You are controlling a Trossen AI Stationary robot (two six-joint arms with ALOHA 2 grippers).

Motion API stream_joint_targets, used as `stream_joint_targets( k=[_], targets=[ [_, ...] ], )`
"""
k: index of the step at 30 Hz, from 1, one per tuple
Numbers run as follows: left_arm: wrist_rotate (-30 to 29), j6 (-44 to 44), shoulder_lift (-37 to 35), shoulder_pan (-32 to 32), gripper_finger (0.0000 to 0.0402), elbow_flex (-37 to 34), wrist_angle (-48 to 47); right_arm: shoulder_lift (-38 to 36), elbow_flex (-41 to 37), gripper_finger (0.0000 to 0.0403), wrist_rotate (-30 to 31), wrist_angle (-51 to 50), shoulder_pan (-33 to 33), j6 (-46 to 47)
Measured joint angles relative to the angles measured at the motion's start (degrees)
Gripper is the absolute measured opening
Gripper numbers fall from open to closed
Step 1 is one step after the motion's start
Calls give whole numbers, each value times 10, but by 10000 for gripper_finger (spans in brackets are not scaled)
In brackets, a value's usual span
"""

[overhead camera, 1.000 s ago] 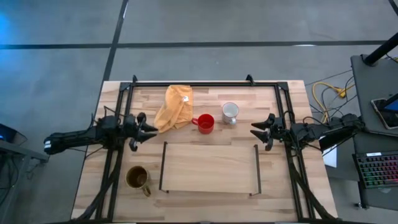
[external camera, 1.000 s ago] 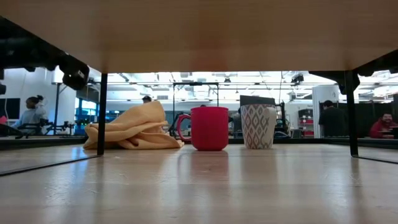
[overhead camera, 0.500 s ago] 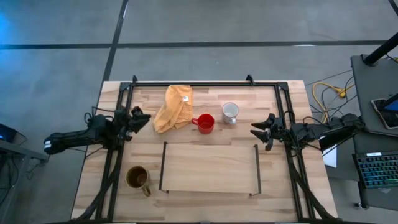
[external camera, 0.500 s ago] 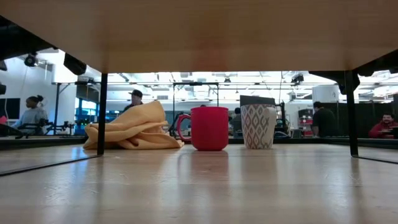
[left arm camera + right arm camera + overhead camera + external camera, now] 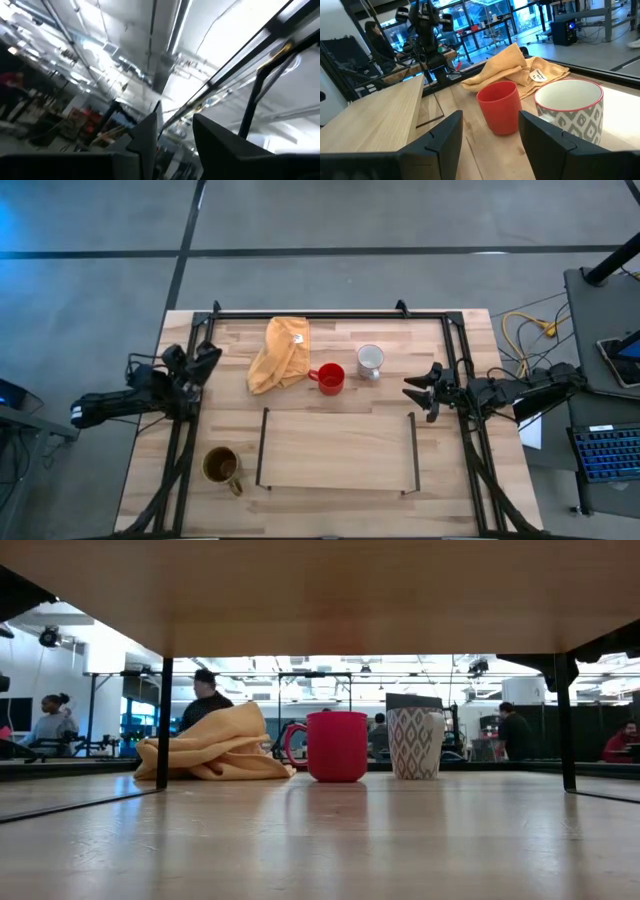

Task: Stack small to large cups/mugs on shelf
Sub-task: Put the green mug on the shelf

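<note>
Shelf (image 5: pixel 340 448) lying long axis left-right; red mug (image 5: pixel 331 378) handle pointing left, olive mug (image 5: pixel 220 465) handle toward near-right. Right gripper (image 5: pixel 420 392) fingers apart, facing mugs; left gripper (image 5: pixel 206 356) fingers apart, at table's left edge.

Three upright mugs (image 5: pixel 330 378) flank bare shelf (image 5: pixel 338 448).

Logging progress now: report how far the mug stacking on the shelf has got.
Nothing is done: the light-wood shelf board is bare. Nothing is in hand; the left gripper and right gripper are open. Left: the small red mug, patterned white mug and olive-brown mug remain on the table.
</note>
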Motion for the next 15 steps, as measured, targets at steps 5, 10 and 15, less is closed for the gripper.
stream_joint_targets(
  k=[5,10,15],
  targets=[
    [20,-39,-2,0,112,0,2,0,0,185,0,0,0,0],
    [45,-45,-3,0,111,6,58,0,0,185,0,0,0,0],
    [82,-40,4,0,95,90,-194,0,0,185,0,0,0,0]
  ],
)
